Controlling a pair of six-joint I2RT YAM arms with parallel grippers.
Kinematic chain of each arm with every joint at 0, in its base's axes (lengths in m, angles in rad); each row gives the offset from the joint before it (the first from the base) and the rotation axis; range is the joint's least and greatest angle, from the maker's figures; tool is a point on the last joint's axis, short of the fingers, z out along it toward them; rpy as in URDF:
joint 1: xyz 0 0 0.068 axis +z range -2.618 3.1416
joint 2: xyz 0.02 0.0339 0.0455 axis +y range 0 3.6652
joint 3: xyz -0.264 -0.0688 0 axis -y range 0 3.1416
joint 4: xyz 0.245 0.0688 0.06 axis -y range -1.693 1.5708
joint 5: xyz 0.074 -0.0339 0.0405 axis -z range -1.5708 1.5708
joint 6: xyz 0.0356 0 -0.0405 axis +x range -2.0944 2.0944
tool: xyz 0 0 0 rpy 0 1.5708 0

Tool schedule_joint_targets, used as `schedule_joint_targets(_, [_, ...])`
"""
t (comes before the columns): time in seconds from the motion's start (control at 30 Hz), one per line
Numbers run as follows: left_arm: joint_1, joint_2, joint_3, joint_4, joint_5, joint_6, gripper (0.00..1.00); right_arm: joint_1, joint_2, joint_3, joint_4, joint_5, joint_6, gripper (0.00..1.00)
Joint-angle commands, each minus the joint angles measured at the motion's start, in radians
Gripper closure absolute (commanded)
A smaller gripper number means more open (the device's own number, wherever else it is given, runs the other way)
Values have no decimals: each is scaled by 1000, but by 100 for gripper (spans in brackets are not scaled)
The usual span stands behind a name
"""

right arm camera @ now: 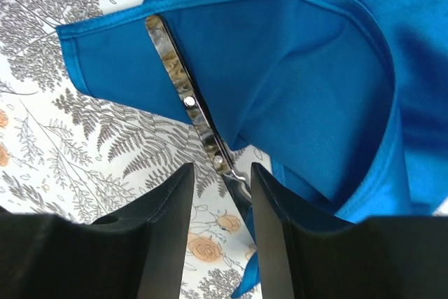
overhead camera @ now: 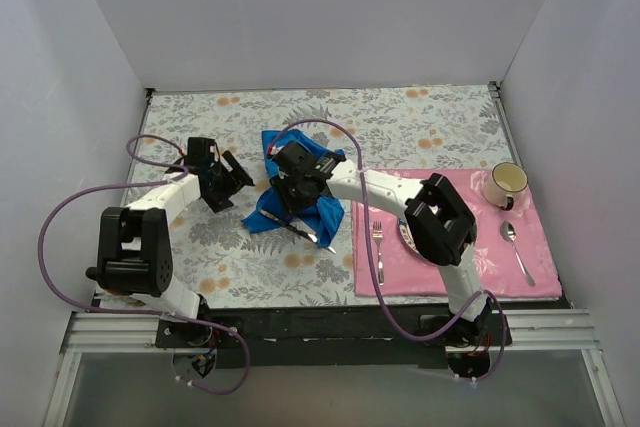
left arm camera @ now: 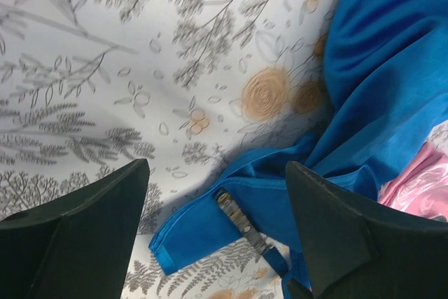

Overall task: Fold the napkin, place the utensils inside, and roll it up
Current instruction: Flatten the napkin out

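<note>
Right wrist view: napkin [right arm camera: 294, 89] lies loosely folded in a rumpled heap. The knife [right arm camera: 183, 96] rests on its lower layer, handle on the cloth, blade running off the hem over the desk [right arm camera: 70, 152] and into the gap of the right jaws. Right jaws: part closed, gap wider than the blade, gripping nothing; contact with the blade cannot be confirmed. Left jaws: wide apart and empty, hovering over the desk just beside the napkin's near corner. Top view: the napkin sits mid-desk, left of the pink mat [overhead camera: 500, 277], where the fork [overhead camera: 378, 239], spoon [overhead camera: 518, 247] and cup [overhead camera: 507, 183] lie well apart from it.

Risks as judged:
1. The blade is slim, smooth metal. If it sits off-centre in the gap, closing would likely flick or rotate it off the cloth.
2. The hem lies close under the blade, so cloth may get pinched along with it, and any lift would then drag the fold open.
3. The upper flap is loose and curled, so a sideways nudge from the right arm [overhead camera: 380, 187] could collapse it over the handle.
4. If the left jaws descend onto the corner, they could tug the lower layer and shift the knife.
</note>
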Motion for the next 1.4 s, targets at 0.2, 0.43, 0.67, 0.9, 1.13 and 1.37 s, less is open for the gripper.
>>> schedule_joint_targets(0.2, [3, -167, -206, 69, 131, -47, 38, -17, 45, 20, 126, -109, 43, 63])
schedule_joint_targets(0.43, [1, -228, -299, 118, 180, -33, 51, -18, 82, 40, 139, -141, 63, 78])
schedule_joint_targets(0.67, [1, -208, -303, 125, 210, -15, 65, -17, 46, 73, 21, -42, 67, 66])
schedule_joint_targets(0.9, [1, -239, -315, 166, 217, 11, 87, 20, -18, 116, -1, -28, 60, 53])
schedule_joint_targets(1.13, [1, -219, -311, 178, 248, 16, 100, 23, 134, 259, 42, -145, 66, 76])
schedule_joint_targets(1.37, [1, -222, -317, 177, 249, 19, 100, -9, 243, 383, 27, -140, 47, 76])
